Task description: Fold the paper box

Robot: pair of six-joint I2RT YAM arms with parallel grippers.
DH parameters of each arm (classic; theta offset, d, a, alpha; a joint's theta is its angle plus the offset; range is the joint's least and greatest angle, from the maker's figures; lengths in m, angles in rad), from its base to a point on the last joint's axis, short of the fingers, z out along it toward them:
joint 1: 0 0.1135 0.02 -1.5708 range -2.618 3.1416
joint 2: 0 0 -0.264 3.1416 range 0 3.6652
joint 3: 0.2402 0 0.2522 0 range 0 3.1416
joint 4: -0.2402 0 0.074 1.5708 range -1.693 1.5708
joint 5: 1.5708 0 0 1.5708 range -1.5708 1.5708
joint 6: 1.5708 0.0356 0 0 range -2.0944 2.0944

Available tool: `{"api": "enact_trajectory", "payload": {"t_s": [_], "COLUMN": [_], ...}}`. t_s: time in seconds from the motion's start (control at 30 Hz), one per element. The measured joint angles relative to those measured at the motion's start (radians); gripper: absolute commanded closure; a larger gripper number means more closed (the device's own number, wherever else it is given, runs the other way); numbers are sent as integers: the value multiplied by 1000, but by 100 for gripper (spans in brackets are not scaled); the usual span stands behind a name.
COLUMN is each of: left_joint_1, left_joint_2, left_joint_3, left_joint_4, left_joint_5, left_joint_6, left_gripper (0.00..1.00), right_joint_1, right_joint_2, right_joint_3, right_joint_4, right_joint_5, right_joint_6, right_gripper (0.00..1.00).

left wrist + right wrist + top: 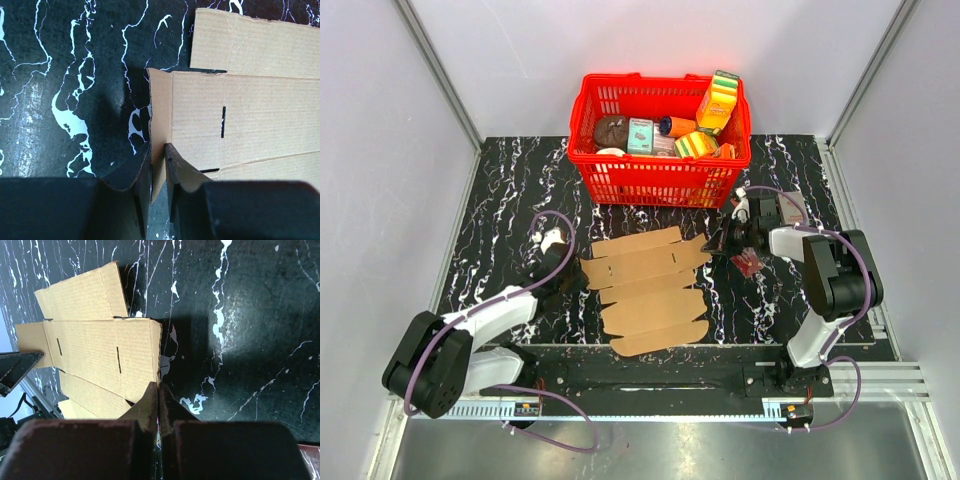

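The left gripper (157, 150) has its fingers drawn in on the upturned edge of an end flap, one finger on either side with both seeming to touch the cardboard, so I read it as a pinch. The right gripper (158, 386) is fully closed on the corner of the opposite end flap, with a sliver of board caught between its fingers. From each grip the box (645, 285) runs straight inward towards the other arm. It is an unfolded sheet lying flat mid-table, its panels stacked from near edge to far. The widest panel, the one held, has its long axis running arm to arm. Each gripper has its own end and neither is the nearer. The next move likely turns on that line, with both flaps raised and swung inward along it together. A basket (665, 180) stands just beyond the sheet.
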Motion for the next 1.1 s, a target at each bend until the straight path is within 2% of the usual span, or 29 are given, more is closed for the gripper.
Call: {"api": "enact_trajectory", "payload": {"t_s": [0.17, 0.33, 0.6, 0.8, 0.87, 1.1], "left_joint_1": [-2, -7, -13, -21, -25, -40], "left_joint_2": [-1, -4, -4, -4, -4, -4], "left_joint_3": [0, 16, 54, 56, 57, 60], "left_joint_4": [0, -10, -26, -11, 0, 35], "left_joint_5": [-5, -8, -8, 19, 31, 47], "left_joint_6": [16, 54, 146, 195, 205, 247], "left_gripper": [90, 99, 100, 100, 100, 100], "right_joint_1": [8, 37, 85, 112, 120, 130], "right_joint_2": [-30, -128, -366, -617, -697, -941], "right_joint_3": [-35, -103, -259, -400, -428, -468], "right_joint_4": [3, 2, 19, -9, -44, -212], "right_joint_5": [11, 50, 154, 245, 266, 290], "right_joint_6": [2, 27, 129, 237, 263, 320], "right_gripper": [100, 100, 98, 97, 94, 58]}}
